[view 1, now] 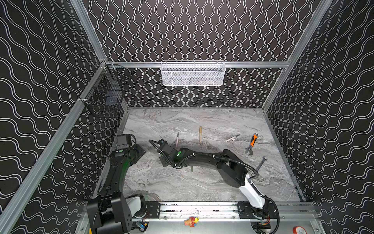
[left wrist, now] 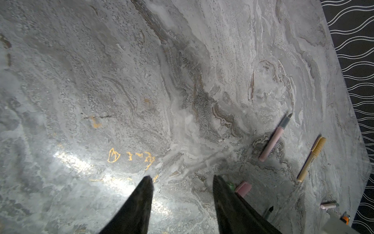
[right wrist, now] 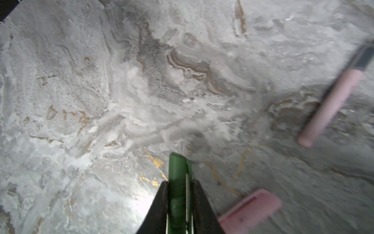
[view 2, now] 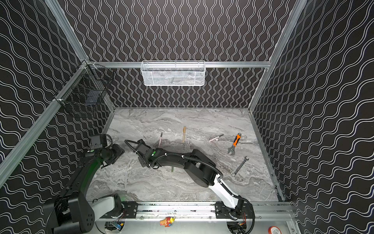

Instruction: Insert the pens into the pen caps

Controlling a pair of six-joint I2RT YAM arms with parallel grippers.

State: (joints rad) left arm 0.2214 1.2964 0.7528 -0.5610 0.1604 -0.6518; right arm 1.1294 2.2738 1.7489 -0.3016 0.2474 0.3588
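**Two black-and-white robot arms share one silver rail**

The left arm (view 1: 117, 174) and right arm (view 1: 202, 160) are built of glossy black links, each with a white shell (view 1: 251, 192) near its base and a small green light (view 1: 179, 154) by the wrist. A ribbed black cable (view 1: 238, 164), tied on with white straps (view 1: 213, 156), loops along the right arm. Black mounting plates (view 1: 153, 209) dotted with screws fix both to the rail (view 1: 202, 208). The left arm's fingers (left wrist: 139, 204) and the right arm's fingers (right wrist: 162, 208) are black and taper to narrow points.
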